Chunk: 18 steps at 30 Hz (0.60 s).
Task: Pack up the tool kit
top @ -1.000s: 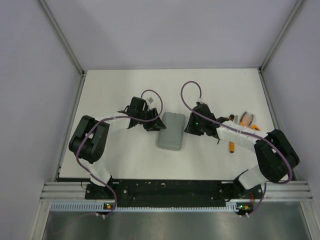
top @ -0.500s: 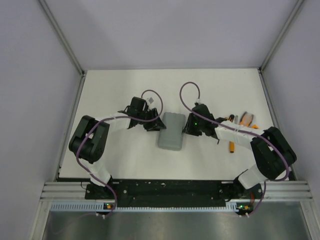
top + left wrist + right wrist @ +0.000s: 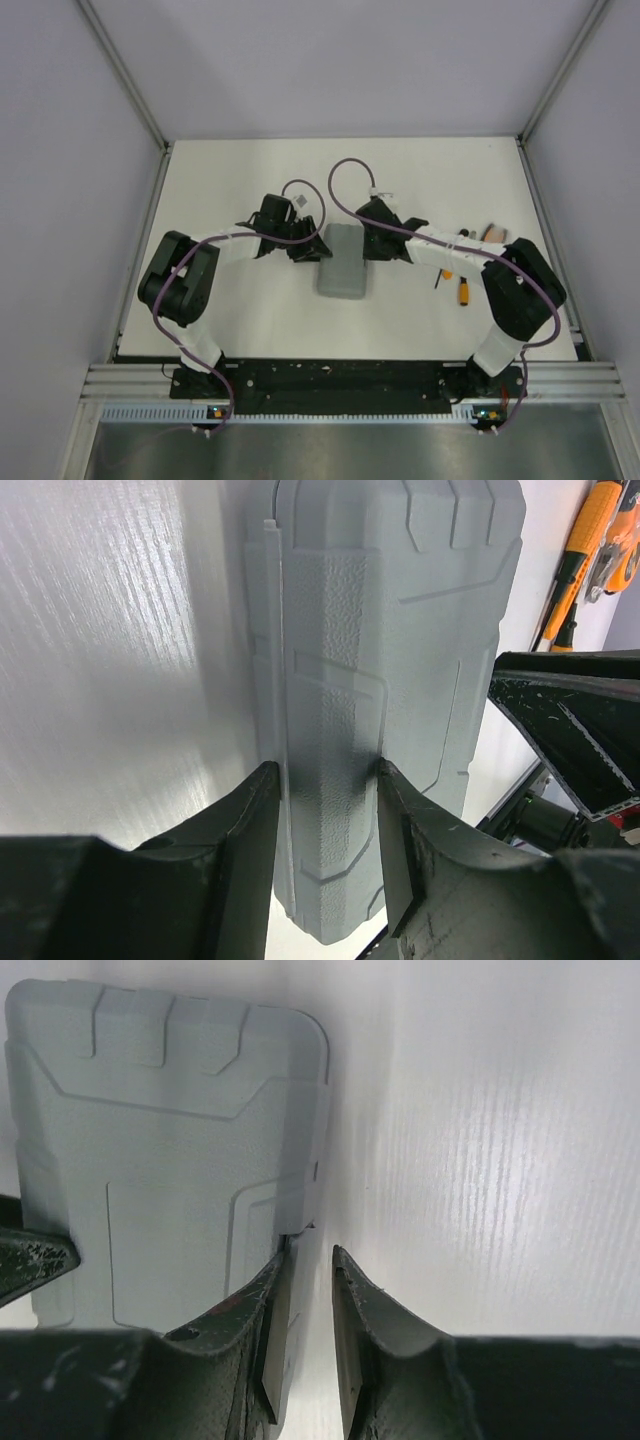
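Seen from above, two black-and-white arms are bolted to a rail at the near edge of a white tabletop (image 3: 250,315), and both are bent inward toward the middle. On the right side, just on the near side of the right forearm, an orange screwdriver (image 3: 465,291) is laid on the tabletop. At the centre, between the two arms, a grey plastic case (image 3: 342,268) is laid flat with its lid closed, its long sides running near to far, well apart from the screwdriver. The left claw (image 3: 308,247) is set against the case's left long side. In the left wrist view that edge is seen wedged between the two black fingers (image 3: 235,860), both touching it, so the claw is clenched on the case. The right claw (image 3: 368,245) is set against the opposite long side. In the right wrist view its jaws are parted by a narrow gap with the case's side edge and some bare tabletop in it, so nothing is grasped, and the inner finger is pressed against the case's edge just below a small notch. Slightly farther off on the right, another orange-handled tool (image 3: 491,232) is partly hidden by the arm and cannot be identified. Farthest away, the tabletop is bounded by pale walls with metal corner rails.
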Each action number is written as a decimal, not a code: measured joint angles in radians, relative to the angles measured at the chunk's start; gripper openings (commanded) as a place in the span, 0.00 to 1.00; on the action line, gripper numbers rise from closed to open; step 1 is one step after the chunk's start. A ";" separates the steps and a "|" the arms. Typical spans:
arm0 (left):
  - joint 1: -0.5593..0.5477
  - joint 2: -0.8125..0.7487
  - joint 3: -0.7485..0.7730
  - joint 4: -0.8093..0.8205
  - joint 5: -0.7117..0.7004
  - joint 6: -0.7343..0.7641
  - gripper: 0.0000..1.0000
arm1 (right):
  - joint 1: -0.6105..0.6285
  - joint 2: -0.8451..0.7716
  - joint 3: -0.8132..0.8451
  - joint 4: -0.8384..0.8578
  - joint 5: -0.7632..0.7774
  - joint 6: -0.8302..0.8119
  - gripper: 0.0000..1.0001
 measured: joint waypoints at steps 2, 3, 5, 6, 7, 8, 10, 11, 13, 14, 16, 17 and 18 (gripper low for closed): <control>0.000 0.001 0.000 0.002 -0.001 -0.007 0.09 | 0.023 0.027 0.040 -0.035 0.063 -0.016 0.22; -0.001 0.001 0.000 0.002 -0.004 -0.010 0.07 | 0.036 0.038 0.056 -0.051 0.092 -0.023 0.21; -0.004 0.001 0.000 0.001 -0.011 -0.017 0.03 | 0.061 0.057 0.080 -0.079 0.152 -0.030 0.17; -0.005 0.001 0.000 0.000 -0.014 -0.019 0.02 | 0.071 0.063 0.089 -0.086 0.174 -0.031 0.14; -0.006 0.001 0.000 0.000 -0.018 -0.023 0.00 | 0.079 0.068 0.095 -0.093 0.193 -0.031 0.14; -0.008 0.001 0.000 0.000 -0.021 -0.027 0.00 | 0.085 0.072 0.099 -0.098 0.213 -0.030 0.13; -0.014 0.001 0.000 -0.001 -0.029 -0.038 0.00 | 0.093 0.076 0.102 -0.103 0.238 -0.030 0.13; -0.016 0.001 0.000 0.000 -0.032 -0.042 0.00 | 0.095 0.076 0.103 -0.106 0.247 -0.027 0.12; -0.021 0.001 -0.002 0.002 -0.038 -0.055 0.00 | 0.097 0.076 0.101 -0.110 0.264 -0.020 0.11; -0.023 0.001 -0.003 0.003 -0.039 -0.061 0.00 | 0.097 0.075 0.096 -0.108 0.272 -0.013 0.11; -0.025 0.001 -0.005 0.007 -0.042 -0.068 0.00 | 0.099 0.070 0.083 -0.098 0.288 -0.003 0.11; -0.026 0.001 -0.005 0.007 -0.043 -0.072 0.00 | 0.100 0.066 0.075 -0.089 0.293 0.003 0.11; -0.026 0.001 -0.006 0.008 -0.045 -0.075 0.00 | 0.102 0.060 0.064 -0.079 0.299 0.009 0.11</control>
